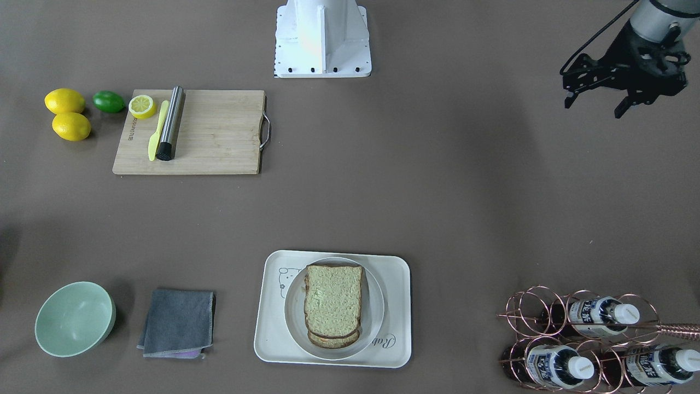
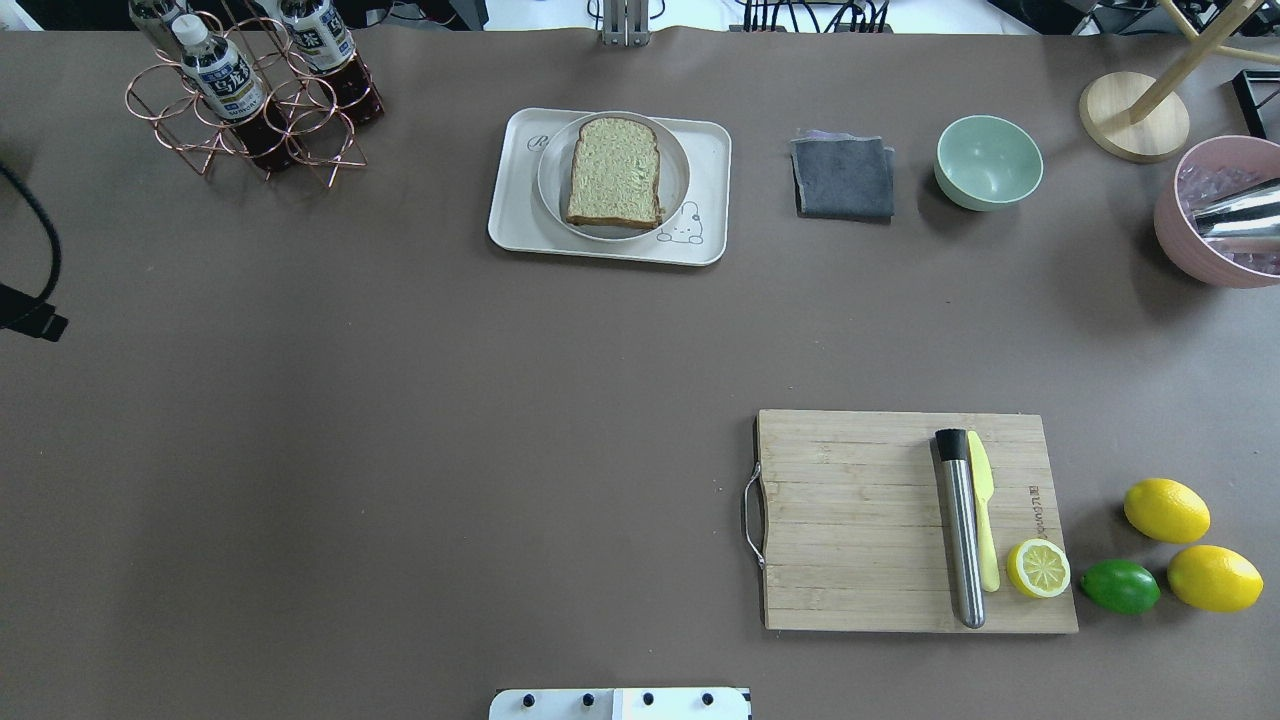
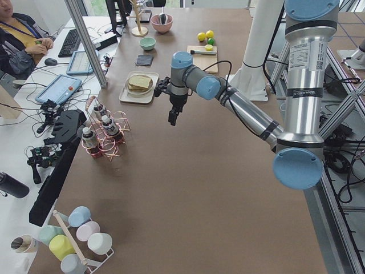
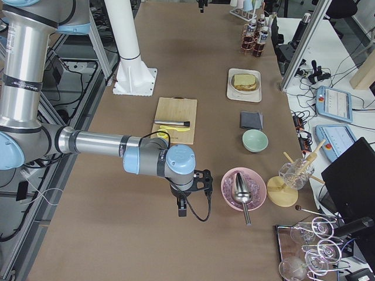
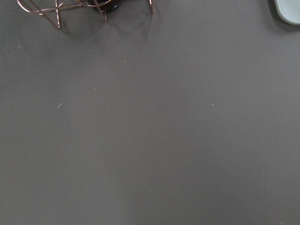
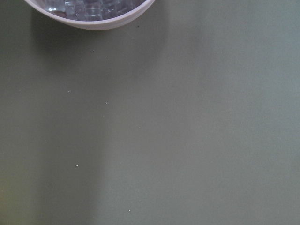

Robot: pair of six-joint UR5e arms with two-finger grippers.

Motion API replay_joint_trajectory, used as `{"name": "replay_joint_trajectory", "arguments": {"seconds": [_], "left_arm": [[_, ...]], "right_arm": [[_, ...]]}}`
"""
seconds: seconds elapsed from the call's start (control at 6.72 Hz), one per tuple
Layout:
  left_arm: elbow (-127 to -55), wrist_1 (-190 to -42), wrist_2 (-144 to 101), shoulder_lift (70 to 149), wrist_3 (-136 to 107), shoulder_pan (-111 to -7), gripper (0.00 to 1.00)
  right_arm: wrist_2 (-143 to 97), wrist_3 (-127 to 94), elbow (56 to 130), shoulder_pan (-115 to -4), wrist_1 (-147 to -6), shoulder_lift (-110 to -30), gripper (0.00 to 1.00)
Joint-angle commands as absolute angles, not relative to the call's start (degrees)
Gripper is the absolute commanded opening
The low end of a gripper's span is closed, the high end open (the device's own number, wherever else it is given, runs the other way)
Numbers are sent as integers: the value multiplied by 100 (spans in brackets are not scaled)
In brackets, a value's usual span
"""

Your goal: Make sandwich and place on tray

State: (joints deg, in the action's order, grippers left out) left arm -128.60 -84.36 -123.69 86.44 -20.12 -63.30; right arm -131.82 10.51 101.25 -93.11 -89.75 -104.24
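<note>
Sandwich [image 1: 333, 301] on plate [image 1: 375, 313] on tray [image 1: 270, 335]

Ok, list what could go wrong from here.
The sandwich lies on a round plate on the tray, its top slice offset from the lower one; a nudge could slide it.
The left end effector hangs open not far from the bottle rack; a low sweep might clip it.
The right end effector hangs beside the pink ice bowl and could knock it.

a long table [image 3: 188, 200] covered in brown paper fills the middle of the room. a white desk [image 3: 14, 148] with a keyboard [image 3: 72, 43] runs alongside it, behind a slanting aluminium post [image 3: 88, 43].
</note>
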Motion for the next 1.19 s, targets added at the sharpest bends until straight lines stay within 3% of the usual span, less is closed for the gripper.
{"name": "replay_joint_trajectory", "arguments": {"seconds": [0.0, 0.74, 1.04], "left_arm": [[-12982, -8429, -12384, 8079, -1314, -6853, 97], [-12973, -8473, -12645, 7410, -791, -7443, 97], [-12370, -8446, -13121, 7452, 294, -8092, 97]], "right_arm": [[-13166, 1055, 10116, -9290, -8974, -10415, 100], [-13096, 1046, 10099, -9149, -8965, -10301, 100], [-13096, 1055, 10169, -9158, -8956, -10309, 100]]}}
